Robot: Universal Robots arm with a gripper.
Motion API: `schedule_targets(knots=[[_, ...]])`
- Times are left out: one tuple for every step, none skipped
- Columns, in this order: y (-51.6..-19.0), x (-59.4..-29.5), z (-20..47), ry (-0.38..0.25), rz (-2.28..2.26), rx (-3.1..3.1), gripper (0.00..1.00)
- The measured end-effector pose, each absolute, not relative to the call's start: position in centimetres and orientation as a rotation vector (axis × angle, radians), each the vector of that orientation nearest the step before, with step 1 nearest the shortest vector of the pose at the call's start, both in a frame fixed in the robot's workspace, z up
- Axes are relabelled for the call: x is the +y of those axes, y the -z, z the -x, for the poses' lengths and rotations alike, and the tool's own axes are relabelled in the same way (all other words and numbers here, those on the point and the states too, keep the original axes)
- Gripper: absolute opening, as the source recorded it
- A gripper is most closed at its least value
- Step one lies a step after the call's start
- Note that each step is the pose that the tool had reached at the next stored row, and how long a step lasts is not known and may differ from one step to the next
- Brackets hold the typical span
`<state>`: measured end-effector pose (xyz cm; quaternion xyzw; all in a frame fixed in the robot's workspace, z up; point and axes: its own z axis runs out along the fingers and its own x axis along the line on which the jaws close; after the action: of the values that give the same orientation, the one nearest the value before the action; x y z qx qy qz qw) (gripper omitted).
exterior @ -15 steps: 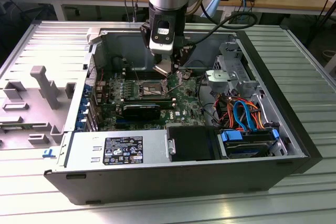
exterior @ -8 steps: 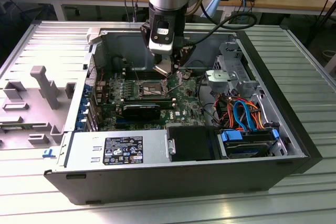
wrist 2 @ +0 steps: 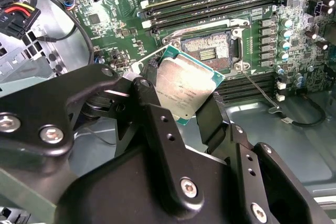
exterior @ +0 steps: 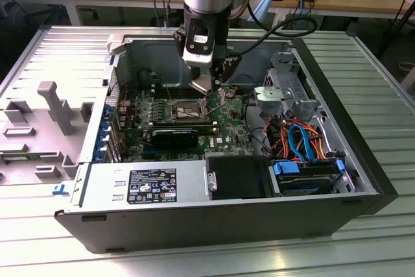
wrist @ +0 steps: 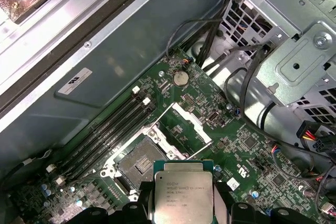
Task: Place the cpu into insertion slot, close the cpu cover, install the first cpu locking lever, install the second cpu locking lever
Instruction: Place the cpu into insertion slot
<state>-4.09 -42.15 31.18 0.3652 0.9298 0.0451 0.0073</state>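
Observation:
My gripper (wrist 2: 181,98) is shut on the cpu (wrist 2: 185,86), a flat square chip with a silvery metal top, clamped by two opposite edges. In the exterior view the gripper (exterior: 206,85) hangs inside the open computer case, a little above the motherboard. The insertion slot (wrist 2: 207,51) lies open and bare just beyond the cpu, which has air under it. The first wrist view shows the cpu (wrist: 182,192) over the near edge of the insertion slot (wrist: 137,165). The cpu cover (wrist: 185,113) stands swung open beside the slot. A thin locking lever (wrist 2: 257,90) sticks out, unlatched.
Long black memory slots (wrist 2: 210,3) flank the socket. A black fan shroud (exterior: 175,137) and the power supply (exterior: 146,186) sit toward the case front. A drive cage (exterior: 285,89) and coloured cables (exterior: 295,137) fill the exterior view's right. Case walls (exterior: 117,56) surround the board.

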Motion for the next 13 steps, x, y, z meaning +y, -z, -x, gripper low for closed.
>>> schedule_targets(knots=[[-31.17, -42.15, 4.09, -0.141, -1.146, 2.906, 0.54], [-31.16, -42.15, 4.09, -0.141, -1.151, 2.904, 0.54], [-31.15, -42.15, 4.09, -0.141, -1.155, 2.902, 0.54], [-31.13, -42.15, 4.09, -0.141, -1.159, 2.900, 0.54], [-31.13, -42.15, 4.09, -0.141, -1.163, 2.899, 0.54], [-31.12, -42.15, 4.09, -0.141, -1.167, 2.897, 0.54], [-31.11, -42.15, 4.09, -0.141, -1.171, 2.895, 0.54], [-31.10, -42.15, 4.09, -0.141, -1.173, 2.894, 0.54], [-31.10, -42.15, 4.09, -0.141, -1.175, 2.893, 0.54], [-31.09, -42.15, 4.09, -0.140, -1.178, 2.892, 0.54], [-31.08, -42.15, 4.09, -0.141, -1.180, 2.891, 0.54], [-31.07, -42.15, 4.09, -0.141, -1.184, 2.889, 0.54], [-31.06, -42.15, 4.09, -0.140, -1.187, 2.888, 0.54]])
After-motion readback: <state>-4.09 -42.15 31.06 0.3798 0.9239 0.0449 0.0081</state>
